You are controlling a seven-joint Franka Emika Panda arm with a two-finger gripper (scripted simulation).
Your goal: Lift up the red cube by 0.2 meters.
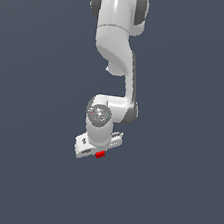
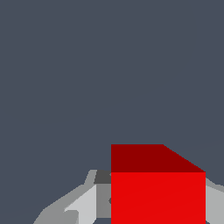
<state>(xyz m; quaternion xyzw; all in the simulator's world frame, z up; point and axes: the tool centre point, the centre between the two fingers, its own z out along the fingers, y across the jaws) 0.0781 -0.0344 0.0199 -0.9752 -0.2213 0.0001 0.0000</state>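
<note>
The red cube (image 1: 100,154) shows as a small red patch just under the white hand of the arm in the exterior view. In the wrist view the red cube (image 2: 157,192) fills the space between the two grey fingers (image 2: 98,201), with no gap on either side. My gripper (image 1: 98,151) is shut on the cube; in the wrist view the gripper (image 2: 157,210) holds it by two opposite faces. The fingertips are hidden in the exterior view. How high the cube is above the ground cannot be told.
The white arm (image 1: 116,39) reaches down from the top of the exterior view. Around it there is only a plain dark grey-blue ground (image 1: 173,192), with no other objects or edges in view.
</note>
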